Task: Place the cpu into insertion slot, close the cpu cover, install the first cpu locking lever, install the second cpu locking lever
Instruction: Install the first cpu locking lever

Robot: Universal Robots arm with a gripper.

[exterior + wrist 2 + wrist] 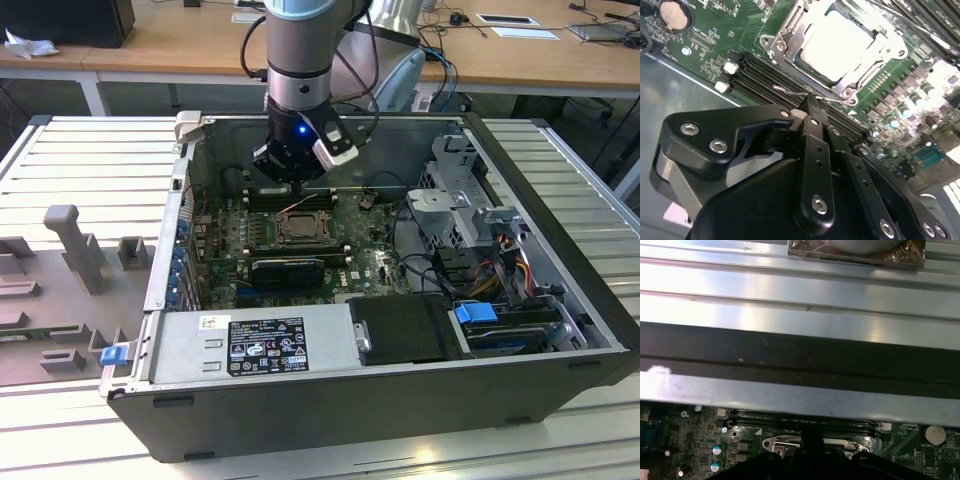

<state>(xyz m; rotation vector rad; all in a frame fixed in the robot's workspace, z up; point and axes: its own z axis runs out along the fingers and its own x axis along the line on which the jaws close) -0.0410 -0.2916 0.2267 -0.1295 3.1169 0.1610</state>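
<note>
A: Grey ribbed metal, that is the table (90, 150), and the black case (400, 400) lies on it, opened upward

B: What hangs over it?

A: The arm (300, 50) reaches down into the case, above the green board (380, 265). In the exterior view the gripper (287, 183) sits low over the board, just behind the slot (297, 228)

B: And the slot itself?

A: In the second wrist view the dull silver cover (785, 47) lies flat down over the slot, and the pale cpu (840, 42) shows through its square window, seated level inside

B: How does the gripper stand?

A: In that same view the gripper (812, 102) has its black fingers (812, 150) drawn together, tips over the long black memory slots (760, 75) that run beside the cover

B: Is anything between the tips?

A: A thin wire lever (790, 91) runs right at them, along the cover's near edge. The tips meet it, but I cannot tell whether they pinch it or only touch it

B: Anything smaller?

A: A round coin cell (675, 15) sits on the board, well apart from the slot
</note>
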